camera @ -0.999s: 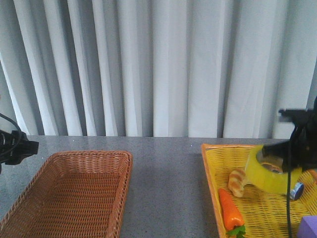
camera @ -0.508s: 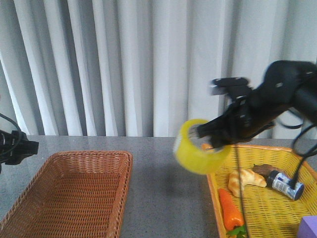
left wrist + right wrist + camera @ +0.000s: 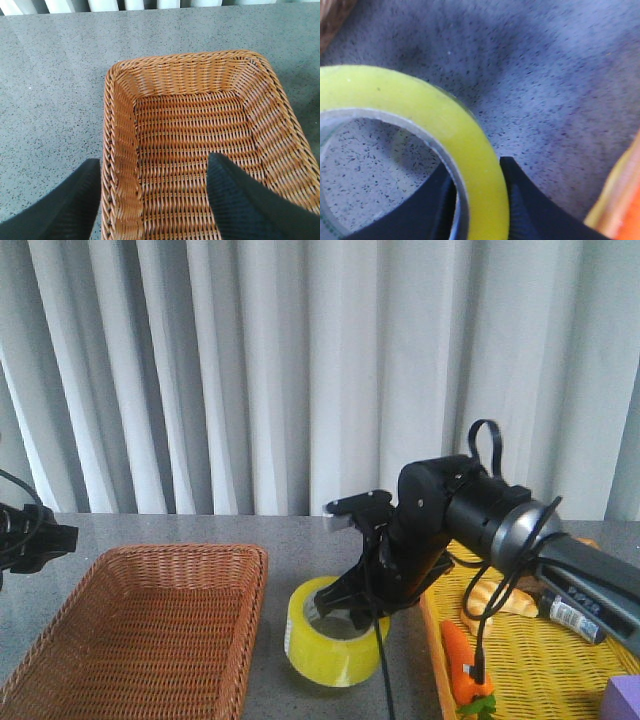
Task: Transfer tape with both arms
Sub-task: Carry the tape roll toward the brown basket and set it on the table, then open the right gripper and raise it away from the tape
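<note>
The right end effector point(image 3: 352, 612), clamping the tape point(image 3: 335, 634) by its wall, is now setting it on the worktop point(image 3: 320, 540) between the baskets, having carried it from the yellow tray point(image 3: 425, 570). The left end effector point(image 3: 150, 200) is waiting apart over the wicker basket point(image 3: 120, 150).

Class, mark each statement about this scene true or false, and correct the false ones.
1. The tape lies on the table between the two baskets. True.
2. The right claw grips the tape's wall, one finger inside the ring. True.
3. The brown basket holds a carrot. False: it is empty; the carrot is in the yellow basket.
4. The left claw is shut on the tape. False: it is open above the brown basket.
</note>
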Action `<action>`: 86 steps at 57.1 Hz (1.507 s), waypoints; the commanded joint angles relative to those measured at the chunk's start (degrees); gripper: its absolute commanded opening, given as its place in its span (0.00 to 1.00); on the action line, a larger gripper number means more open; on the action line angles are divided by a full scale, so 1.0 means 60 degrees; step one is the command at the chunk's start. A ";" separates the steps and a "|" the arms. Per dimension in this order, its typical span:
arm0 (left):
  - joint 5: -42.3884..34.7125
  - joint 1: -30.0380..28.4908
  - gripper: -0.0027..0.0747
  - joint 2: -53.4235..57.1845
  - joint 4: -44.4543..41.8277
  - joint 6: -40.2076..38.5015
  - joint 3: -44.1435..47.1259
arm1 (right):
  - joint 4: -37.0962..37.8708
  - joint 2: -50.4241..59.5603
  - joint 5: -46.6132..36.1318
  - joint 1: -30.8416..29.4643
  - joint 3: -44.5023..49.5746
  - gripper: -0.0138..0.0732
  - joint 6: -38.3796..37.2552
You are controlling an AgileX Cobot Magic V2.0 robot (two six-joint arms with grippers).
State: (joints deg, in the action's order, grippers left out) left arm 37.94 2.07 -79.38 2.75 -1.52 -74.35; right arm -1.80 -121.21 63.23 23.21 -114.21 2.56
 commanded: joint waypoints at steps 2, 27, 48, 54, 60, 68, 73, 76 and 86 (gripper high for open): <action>-0.0444 0.0066 0.62 0.0256 0.0102 -0.0053 -0.0314 | 0.0027 0.0373 -0.0358 0.0003 -0.0348 0.24 -0.0016; -0.0392 0.0066 0.62 0.0256 0.0102 -0.0053 -0.0314 | -0.0059 -0.0049 -0.0185 0.0003 -0.0348 0.48 0.0022; -0.0345 0.0066 0.62 0.0256 0.0102 -0.0053 -0.0314 | -0.0059 0.0368 -0.0948 -0.0007 -0.0356 0.66 0.0032; -0.0345 0.0066 0.62 0.0256 0.0102 -0.0053 -0.0314 | 0.0031 0.0815 -0.1391 -0.0014 -0.0366 0.61 0.0042; -0.0408 0.0066 0.62 0.0256 0.0102 -0.0053 -0.0314 | 0.0300 0.1377 -0.1852 -0.0048 -0.0366 0.54 0.0118; -0.0770 0.0066 0.62 0.0256 0.0102 -0.0053 -0.0314 | 0.0387 0.2286 -0.2460 -0.0348 -0.0366 0.42 0.0139; -0.0909 0.0066 0.62 0.0256 0.0102 -0.0053 -0.0314 | 0.0379 0.2864 -0.2669 -0.0661 -0.0354 0.35 0.0139; -0.0946 0.0066 0.62 0.0256 0.0102 -0.0053 -0.0314 | 0.0379 0.3230 -0.2667 -0.0920 -0.0354 0.31 0.0139; -0.1169 0.0066 0.62 0.0256 0.0102 -0.0073 -0.0314 | 0.0379 0.4190 -0.2200 -0.1899 -0.0354 0.17 0.0186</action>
State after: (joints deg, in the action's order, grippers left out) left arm 36.00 2.07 -79.38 2.75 -1.53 -74.35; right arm 0.00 -101.76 51.65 14.99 -114.53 2.97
